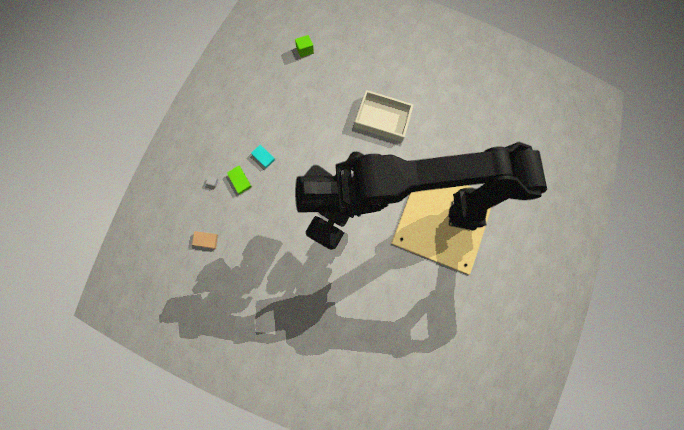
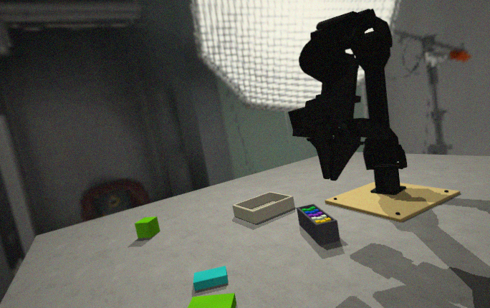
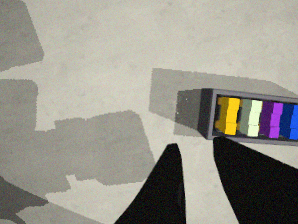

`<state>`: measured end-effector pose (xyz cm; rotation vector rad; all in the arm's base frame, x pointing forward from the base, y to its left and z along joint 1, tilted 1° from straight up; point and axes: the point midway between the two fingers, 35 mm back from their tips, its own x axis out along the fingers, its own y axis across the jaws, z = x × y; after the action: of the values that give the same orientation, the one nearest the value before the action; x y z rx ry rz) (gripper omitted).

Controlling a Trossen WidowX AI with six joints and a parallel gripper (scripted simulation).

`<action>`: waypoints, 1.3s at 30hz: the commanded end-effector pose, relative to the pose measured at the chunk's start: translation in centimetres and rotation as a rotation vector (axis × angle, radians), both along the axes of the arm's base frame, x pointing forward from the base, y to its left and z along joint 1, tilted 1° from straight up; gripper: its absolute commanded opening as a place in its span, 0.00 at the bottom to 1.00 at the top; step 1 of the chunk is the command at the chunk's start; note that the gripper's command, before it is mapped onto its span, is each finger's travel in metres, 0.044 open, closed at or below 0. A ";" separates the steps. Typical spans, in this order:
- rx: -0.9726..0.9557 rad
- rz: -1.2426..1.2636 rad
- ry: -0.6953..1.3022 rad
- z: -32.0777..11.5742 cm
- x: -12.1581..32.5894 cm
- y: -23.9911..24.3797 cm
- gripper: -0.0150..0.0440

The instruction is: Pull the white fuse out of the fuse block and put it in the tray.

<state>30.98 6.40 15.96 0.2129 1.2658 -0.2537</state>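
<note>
The white fuse (image 2: 318,217) (image 3: 254,118) sits in the dark fuse block (image 2: 329,234) (image 3: 206,114), between the yellow fuse (image 3: 230,116) and the purple fuse (image 3: 273,120). My gripper (image 2: 329,178) (image 3: 195,149) is open by a narrow gap and empty. It points down high above the table; in the wrist view the fingertips show below the block's yellow end. The beige tray (image 1: 378,133) (image 2: 245,215) is empty. In the top view the arm hides the block and the fingertips.
A green cube (image 1: 304,46) (image 2: 147,227), a cyan block (image 1: 263,156) (image 2: 210,278), a flat green block (image 1: 239,180) (image 2: 214,301), a small grey block (image 1: 211,183) and an orange block (image 1: 204,240) lie farther out. The arm stands on a yellow board (image 1: 414,213) (image 2: 346,198).
</note>
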 end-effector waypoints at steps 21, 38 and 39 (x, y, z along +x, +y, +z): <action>0.119 -0.229 0.253 -5.8 -1.8 -6.2 0.38; 0.119 -0.229 0.253 -7.5 -1.7 -6.2 0.38; 0.119 -0.229 0.253 -7.6 -1.7 -6.2 0.38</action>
<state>29.46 0.17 8.99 0.4343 1.5009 -0.4071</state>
